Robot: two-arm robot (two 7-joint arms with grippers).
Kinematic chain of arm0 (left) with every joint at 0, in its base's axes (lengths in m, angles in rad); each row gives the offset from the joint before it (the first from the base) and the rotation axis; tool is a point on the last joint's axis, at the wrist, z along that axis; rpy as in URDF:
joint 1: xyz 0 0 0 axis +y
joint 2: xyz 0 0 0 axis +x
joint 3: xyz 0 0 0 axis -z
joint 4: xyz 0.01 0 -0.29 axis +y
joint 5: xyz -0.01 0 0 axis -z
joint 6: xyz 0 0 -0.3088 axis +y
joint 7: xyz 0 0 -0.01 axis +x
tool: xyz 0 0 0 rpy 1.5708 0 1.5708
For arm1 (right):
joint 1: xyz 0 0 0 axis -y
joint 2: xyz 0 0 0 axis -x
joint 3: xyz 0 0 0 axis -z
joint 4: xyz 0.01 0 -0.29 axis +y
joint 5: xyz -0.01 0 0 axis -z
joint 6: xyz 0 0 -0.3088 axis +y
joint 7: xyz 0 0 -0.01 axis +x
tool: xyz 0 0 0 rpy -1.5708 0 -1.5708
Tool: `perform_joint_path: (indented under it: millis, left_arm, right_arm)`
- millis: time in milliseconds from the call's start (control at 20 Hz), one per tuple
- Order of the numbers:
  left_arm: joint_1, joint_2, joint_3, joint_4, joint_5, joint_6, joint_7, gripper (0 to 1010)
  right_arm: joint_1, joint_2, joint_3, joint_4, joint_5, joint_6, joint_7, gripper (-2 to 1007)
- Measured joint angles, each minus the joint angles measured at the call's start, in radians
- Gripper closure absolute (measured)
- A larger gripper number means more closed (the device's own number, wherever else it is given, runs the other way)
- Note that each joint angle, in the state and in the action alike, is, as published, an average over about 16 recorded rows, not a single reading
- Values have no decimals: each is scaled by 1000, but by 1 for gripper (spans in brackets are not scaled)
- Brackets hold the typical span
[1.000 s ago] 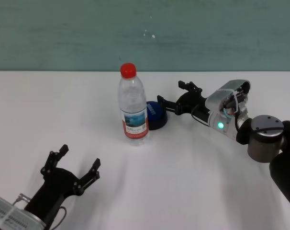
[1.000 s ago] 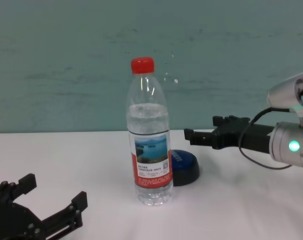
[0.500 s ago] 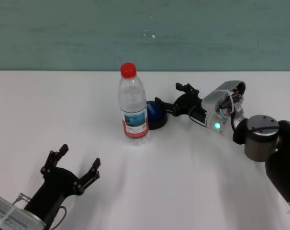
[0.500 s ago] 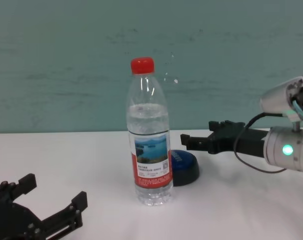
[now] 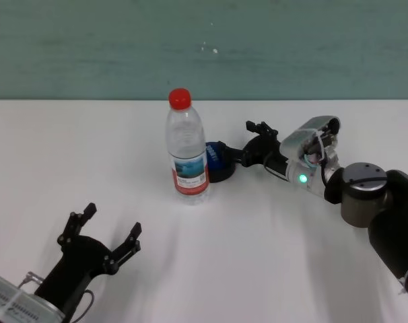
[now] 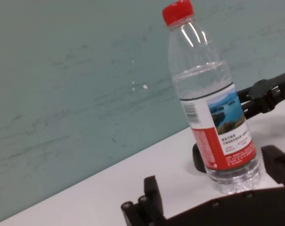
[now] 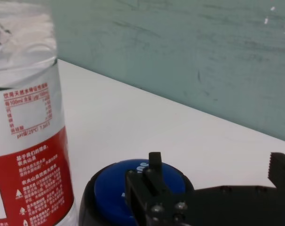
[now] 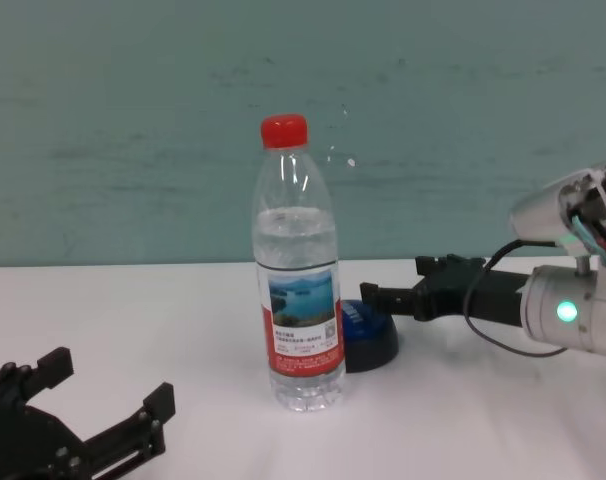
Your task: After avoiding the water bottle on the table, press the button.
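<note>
A: How is the right arm posed?

B: It reaches in from the right side of the plain white tabletop (image 5: pixel 271 256), forearm lying low and nearly level, a green light glowing on the wrist housing. The right gripper (image 5: pixel 248 142) points toward the low round dome-shaped button with a blue top and black base (image 5: pixel 219 161). In the chest view the right gripper's near fingertip hangs over the button's middle, just above its dome; I cannot tell whether it touches. In the right wrist view its black fingers (image 7: pixel 154 165) stand spread apart, nothing between them, with the blue dome right below the near one.

A: And the left arm?

B: Parked at the near left corner of the table. The left gripper (image 5: pixel 103 235) is held above the table there, fingers splayed wide and empty, well apart from everything else.

A: Where does the bottle stand?

B: The tall clear plastic water bottle with a red screw cap and lake-photo label (image 5: pixel 186 151) is upright near the table's middle, just left of the button and slightly nearer the robot. From the chest camera it overlaps the button's left edge. The right gripper reaches over the button from the side away from the bottle, not touching it.

A: Counts?

B: One bottle, one button, two grippers.
</note>
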State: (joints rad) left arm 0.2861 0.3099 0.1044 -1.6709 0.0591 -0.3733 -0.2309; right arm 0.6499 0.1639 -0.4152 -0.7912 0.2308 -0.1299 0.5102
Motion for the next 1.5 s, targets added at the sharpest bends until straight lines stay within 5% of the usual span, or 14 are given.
perform_joint_path:
  millis: [500,750,1100,1500]
  left_arm:
    - [0,0,0,0,0,0,0,10]
    - [0,0,0,0,0,0,0,10]
    - [0,0,0,0,0,0,0,10]
    - [0,0,0,0,0,0,0,10]
  right_arm:
    - [33,-23,5,80,-17,-23,13,1]
    - [39,-28,9,82,-22,-25,16,1]
    - [4,-11,19,-18,-15,-3,11,1]
    - [-63,36,34,-186,9,34,-11,1]
